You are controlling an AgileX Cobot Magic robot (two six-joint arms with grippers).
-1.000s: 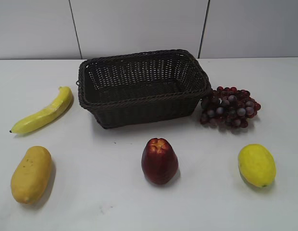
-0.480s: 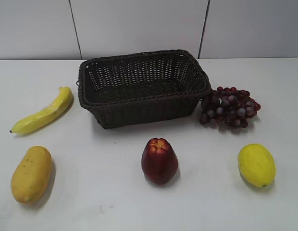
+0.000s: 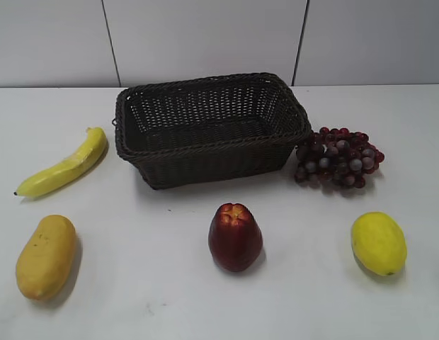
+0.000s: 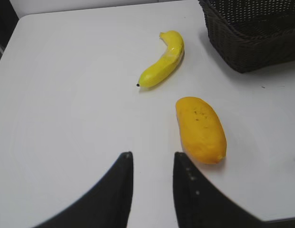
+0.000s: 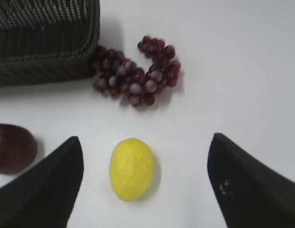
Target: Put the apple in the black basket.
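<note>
The dark red apple (image 3: pixel 235 237) stands upright on the white table, in front of the black basket (image 3: pixel 205 145); its edge also shows at the left of the right wrist view (image 5: pixel 12 147). The basket is empty and shows in the left wrist view (image 4: pixel 252 42) and the right wrist view (image 5: pixel 43 57). Neither gripper shows in the exterior view. My left gripper (image 4: pixel 152 154) is open and empty above bare table. My right gripper (image 5: pixel 145 137) is wide open and empty above the lemon (image 5: pixel 131 168).
A yellow banana (image 3: pixel 64 168) and an orange mango (image 3: pixel 46 255) lie at the left. A purple-red grape bunch (image 3: pixel 338 159) lies right of the basket, touching its corner. The yellow lemon (image 3: pixel 378 243) lies at the front right.
</note>
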